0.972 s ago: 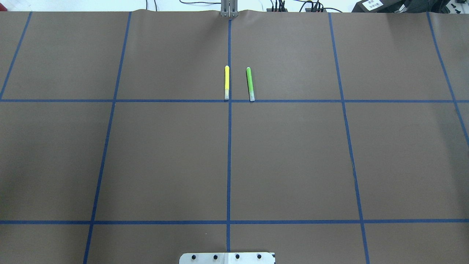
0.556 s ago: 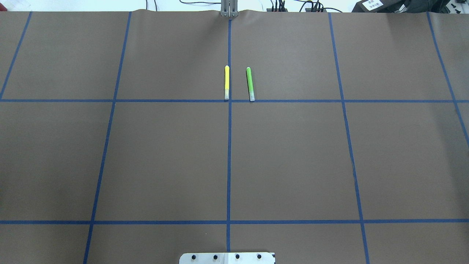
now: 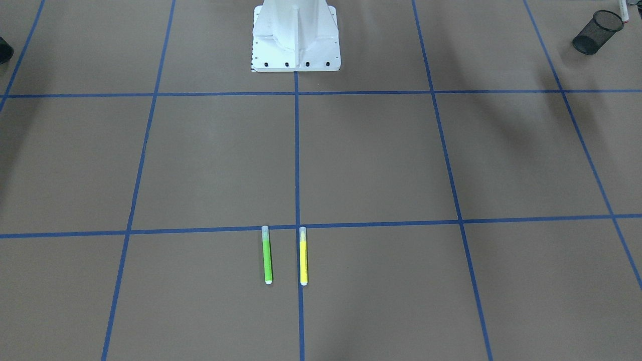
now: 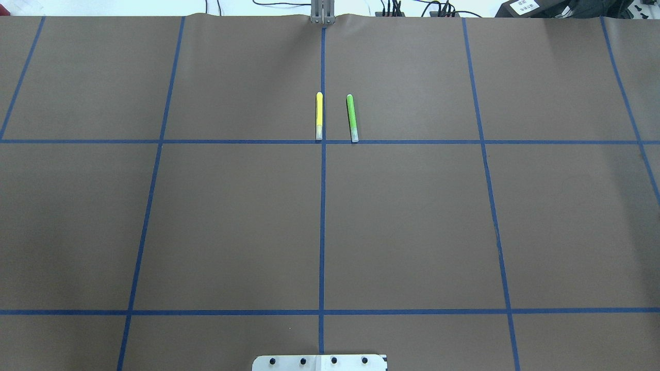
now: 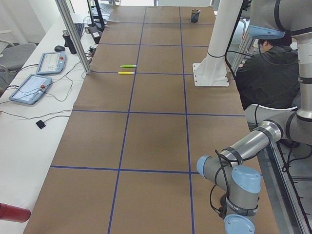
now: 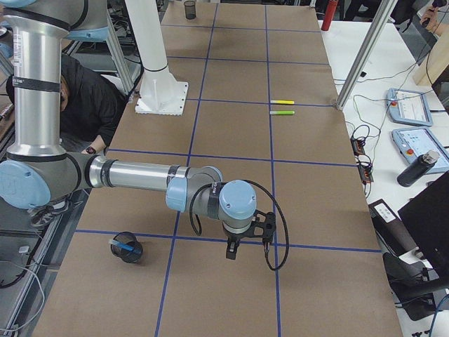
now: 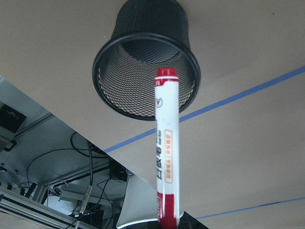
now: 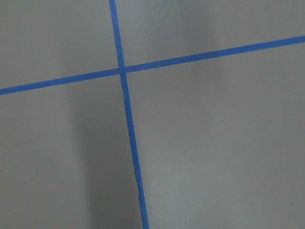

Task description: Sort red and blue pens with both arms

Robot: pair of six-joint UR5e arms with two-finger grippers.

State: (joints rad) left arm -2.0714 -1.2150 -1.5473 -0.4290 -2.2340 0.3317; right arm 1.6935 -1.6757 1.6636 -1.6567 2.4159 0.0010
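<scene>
Red pen (image 7: 166,148) is clamped at its base in the left claw (image 7: 167,225), its far end pointing at a black mesh cup (image 7: 147,16). Blue pen (image 6: 124,246) lies in a 2nd cup (image 6: 135,255) near the right claw (image 6: 247,249); that claw is open.

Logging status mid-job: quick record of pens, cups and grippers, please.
red pen: held in left gripper, cap end pointing at left cup mouth, not in
blue pen: inside right cup
yellow marker, green marker: side by side on table
right gripper: above table, apart from right cup; open
</scene>
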